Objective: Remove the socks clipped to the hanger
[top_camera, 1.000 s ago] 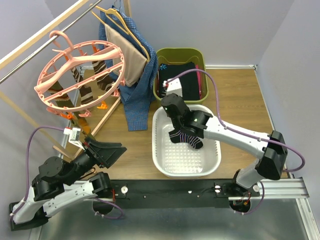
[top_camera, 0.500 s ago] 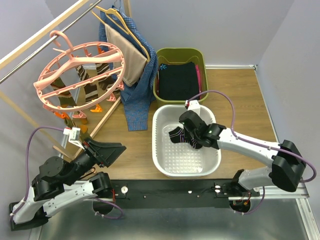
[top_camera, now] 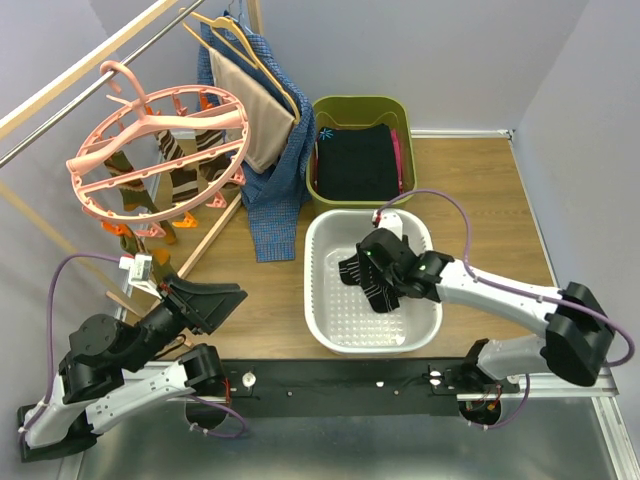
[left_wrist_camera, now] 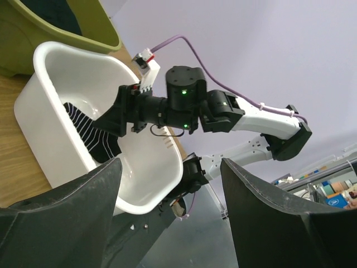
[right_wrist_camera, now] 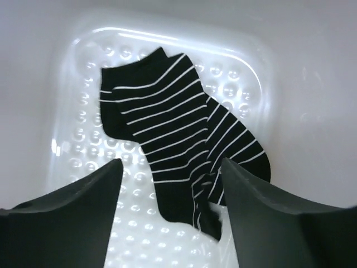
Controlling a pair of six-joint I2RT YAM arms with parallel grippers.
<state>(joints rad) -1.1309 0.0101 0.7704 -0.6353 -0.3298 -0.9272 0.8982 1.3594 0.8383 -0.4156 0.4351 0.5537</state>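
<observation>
Since the black striped sock (right_wrist_camera: 162,117) lies flat on the floor of the white basin (top_camera: 370,346), directly beneath your right gripper (right_wrist_camera: 170,167) and apart from both fingers, you look to be at the end of a drop-off. That gripper is spread wide and holds nothing. Next, I judge, you lift it clear of the basin and send it far off to its left toward the hanger (top_camera: 76,170), where brown and tan socks (top_camera: 185,176) hang clipped. Each will want a firm pinch on the fabric and a downward tug. Your left gripper (left_wrist_camera: 170,164) is likewise spread wide, empty, touching nothing, aimed toward the basin.
</observation>
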